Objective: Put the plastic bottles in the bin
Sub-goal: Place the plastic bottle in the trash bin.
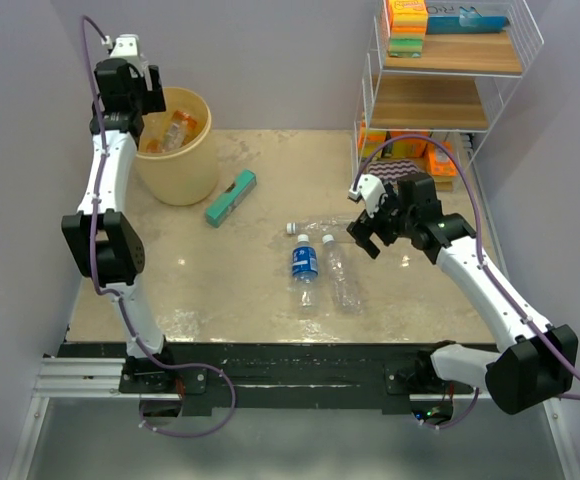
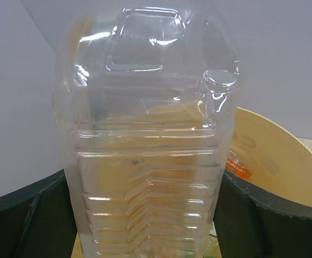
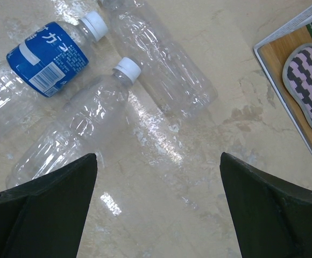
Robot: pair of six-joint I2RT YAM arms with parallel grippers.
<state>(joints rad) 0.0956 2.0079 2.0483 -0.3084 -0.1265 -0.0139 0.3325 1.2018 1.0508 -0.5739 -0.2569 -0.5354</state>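
Bare tabletop left of three lying bottles, teal box beside bin, wire rack crowding right

The left arm rises tall from its base and reaches to the far left, its wrist nearly level; the left gripper clamps a clear bottle between both fingers. The right arm stretches forward and inward, low, and the right gripper hangs with jaws spread wide, holding nothing
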